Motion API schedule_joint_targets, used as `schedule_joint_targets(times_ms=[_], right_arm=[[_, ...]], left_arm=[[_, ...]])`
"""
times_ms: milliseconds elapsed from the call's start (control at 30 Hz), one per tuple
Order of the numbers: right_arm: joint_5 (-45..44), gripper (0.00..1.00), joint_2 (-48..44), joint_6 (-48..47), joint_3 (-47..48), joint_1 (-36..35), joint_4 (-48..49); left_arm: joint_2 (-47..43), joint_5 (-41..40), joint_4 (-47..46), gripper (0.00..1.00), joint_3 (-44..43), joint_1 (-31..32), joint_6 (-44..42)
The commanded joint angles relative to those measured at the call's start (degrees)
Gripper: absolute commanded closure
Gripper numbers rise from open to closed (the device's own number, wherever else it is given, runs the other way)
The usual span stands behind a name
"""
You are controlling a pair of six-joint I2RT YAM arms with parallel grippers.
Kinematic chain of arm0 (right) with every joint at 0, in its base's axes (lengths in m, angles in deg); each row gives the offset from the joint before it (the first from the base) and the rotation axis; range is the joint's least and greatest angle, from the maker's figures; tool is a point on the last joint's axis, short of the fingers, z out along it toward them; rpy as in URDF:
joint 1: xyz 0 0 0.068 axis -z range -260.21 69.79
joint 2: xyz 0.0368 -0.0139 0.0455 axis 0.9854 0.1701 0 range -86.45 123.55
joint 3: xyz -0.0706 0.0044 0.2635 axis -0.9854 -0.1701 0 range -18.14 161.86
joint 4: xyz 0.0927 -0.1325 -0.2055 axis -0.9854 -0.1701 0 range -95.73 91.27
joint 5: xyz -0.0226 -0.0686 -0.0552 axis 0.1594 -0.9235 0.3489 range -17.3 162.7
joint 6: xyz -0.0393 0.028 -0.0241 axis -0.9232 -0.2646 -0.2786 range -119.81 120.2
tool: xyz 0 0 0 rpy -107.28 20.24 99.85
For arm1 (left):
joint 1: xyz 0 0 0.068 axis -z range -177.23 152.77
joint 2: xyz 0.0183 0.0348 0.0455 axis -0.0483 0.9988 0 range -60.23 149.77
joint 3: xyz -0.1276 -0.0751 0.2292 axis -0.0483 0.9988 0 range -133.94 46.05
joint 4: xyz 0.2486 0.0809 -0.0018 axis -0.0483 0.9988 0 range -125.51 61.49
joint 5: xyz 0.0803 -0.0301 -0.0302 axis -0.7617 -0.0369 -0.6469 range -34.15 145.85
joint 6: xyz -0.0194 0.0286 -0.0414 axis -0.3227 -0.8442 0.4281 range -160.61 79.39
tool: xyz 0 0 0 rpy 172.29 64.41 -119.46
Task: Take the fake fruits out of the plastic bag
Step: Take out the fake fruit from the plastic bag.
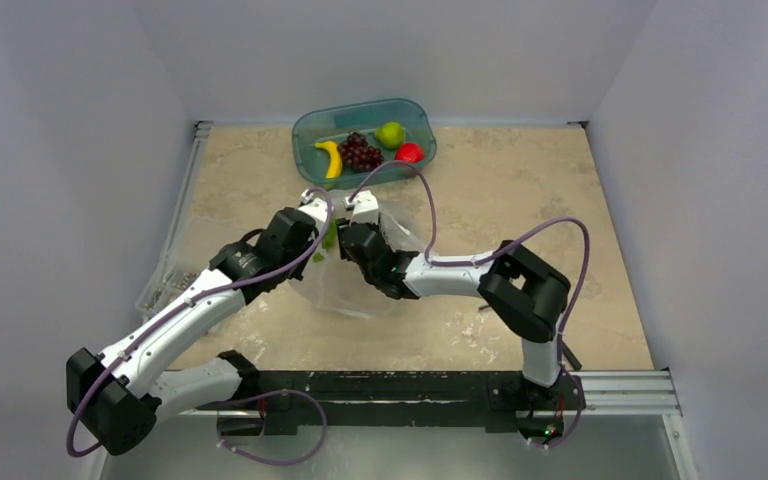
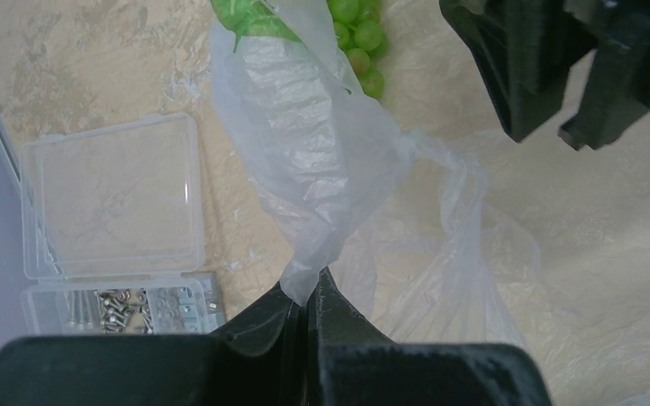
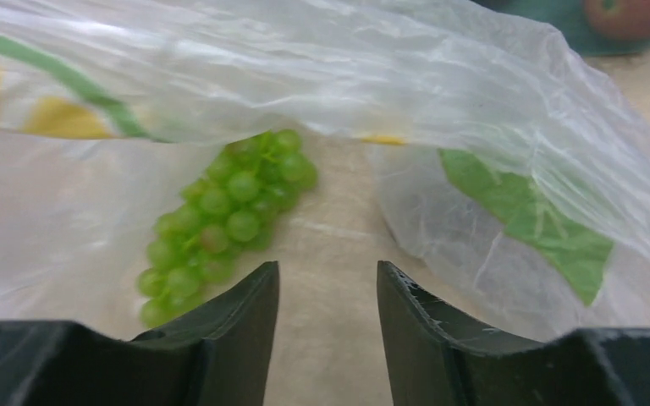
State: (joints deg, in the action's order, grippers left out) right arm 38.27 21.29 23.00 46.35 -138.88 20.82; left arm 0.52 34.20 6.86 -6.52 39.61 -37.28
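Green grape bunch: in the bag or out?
In, apparently: the green grape bunch lies under the lifted plastic bag film, before the open right pincer.

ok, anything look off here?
Nothing spilled or damaged. Only oddity: the parts box lies open left of the bag, lid flat. Green grapes sit in the bag; the left gripper pinches a fold.
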Motion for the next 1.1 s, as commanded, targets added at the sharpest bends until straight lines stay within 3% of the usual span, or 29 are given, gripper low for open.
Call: schedule_joint_targets(times_ms=[0, 233, 500, 567, 667, 733, 967, 1067], right_arm=[[-10.8, 0.5, 3.4, -4.3, 4.7, 1.2, -2.1], [-13.1, 0.3, 9.1, -5.7, 9.8, 3.9, -2.5], [-10.5, 0.27, 16.3, -13.6, 14.1, 5.9, 5.8], [-8.8, 0.32, 18.2, -13.2, 15.0, 6.9, 7.9], [-4.5, 0.42, 21.2, -10.3, 19.0, 8.4, 3.5], [-3.9, 0.55, 21.2, -8.6, 19.8, 8.6, 2.6], [-2.6, 0.9, 17.5, -9.8, 15.2, 8.6, 5.5], [-0.1, 0.97, 13.1, -9.8, 10.5, 8.2, 7.4]], left_arm=[[-1.4, -0.1, -0.9, 1.0, -0.2, 0.3, -1.0], [-1.5, 0.2, -1.0, 1.0, -0.3, 0.2, -1.0], [-1.9, 0.2, -1.0, 1.0, -0.3, 0.4, -1.0], [-1.9, 0.0, -1.1, 1.0, -0.2, 0.4, -1.0], [-2.0, 0.1, -1.3, 1.0, 0.1, 0.3, -1.0], [-2.0, -0.1, -1.2, 1.0, 0.0, 0.4, -1.0], [-1.8, -0.5, -1.4, 1.0, 0.2, 0.5, -1.0], [-1.2, -0.5, -1.3, 1.0, 0.0, 0.5, -1.0]])
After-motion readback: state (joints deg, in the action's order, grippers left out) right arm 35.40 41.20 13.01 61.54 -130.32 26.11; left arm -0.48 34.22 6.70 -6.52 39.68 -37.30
